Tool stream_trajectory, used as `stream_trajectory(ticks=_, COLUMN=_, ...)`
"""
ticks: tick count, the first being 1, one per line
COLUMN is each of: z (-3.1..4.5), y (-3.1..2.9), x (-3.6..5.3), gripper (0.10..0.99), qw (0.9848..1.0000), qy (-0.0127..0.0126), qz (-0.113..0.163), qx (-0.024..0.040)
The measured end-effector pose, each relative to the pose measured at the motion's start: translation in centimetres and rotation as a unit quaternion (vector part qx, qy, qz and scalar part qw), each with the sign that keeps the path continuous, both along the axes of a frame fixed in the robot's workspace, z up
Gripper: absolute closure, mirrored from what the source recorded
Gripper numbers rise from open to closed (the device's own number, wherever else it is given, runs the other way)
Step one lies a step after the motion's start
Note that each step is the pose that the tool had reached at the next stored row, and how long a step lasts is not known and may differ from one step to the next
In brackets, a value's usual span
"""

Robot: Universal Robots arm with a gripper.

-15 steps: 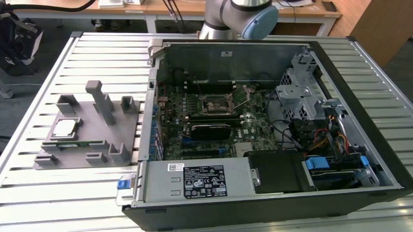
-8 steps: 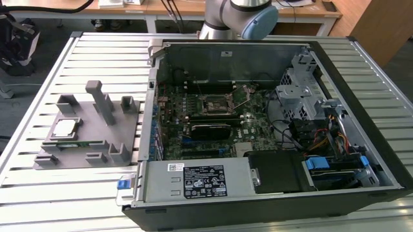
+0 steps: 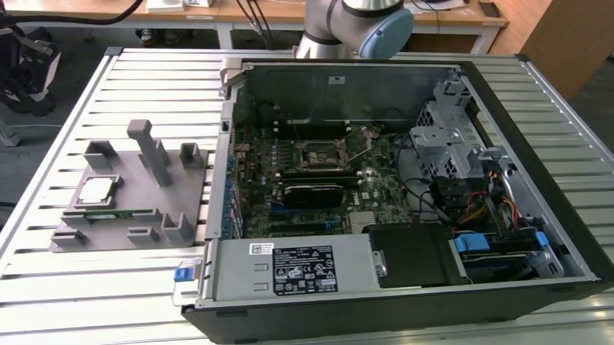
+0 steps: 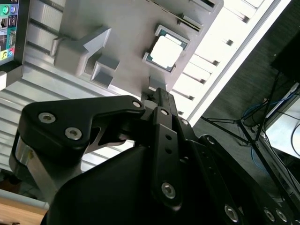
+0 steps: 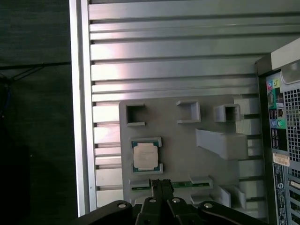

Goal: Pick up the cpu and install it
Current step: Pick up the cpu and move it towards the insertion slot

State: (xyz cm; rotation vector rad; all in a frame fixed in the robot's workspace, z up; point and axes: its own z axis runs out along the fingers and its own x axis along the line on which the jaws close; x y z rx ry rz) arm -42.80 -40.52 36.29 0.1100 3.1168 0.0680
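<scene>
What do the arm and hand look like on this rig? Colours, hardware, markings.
The arm is a silver-grey tube with a light blue round cap on its joint. The hand is matte black, built from angular linkage plates fastened with silver screw heads, and it narrows to a slim black tip. No markings can be made out on either.

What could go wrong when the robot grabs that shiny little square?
The cpu sits in a snug pocket of the gray holder, so an off-centre grab might tilt or drop it. The green memory stick lies right beside it and could get bumped. The socket sits among crowded parts, leaving little room.
</scene>
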Motion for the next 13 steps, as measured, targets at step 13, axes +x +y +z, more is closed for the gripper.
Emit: stream_trajectory(ticks=13, z=-1.61, y=-1.02, x=-0.01, gripper=0.98, qw=1.0, qy=0.0036, qz=0.003, qx=0.0014)
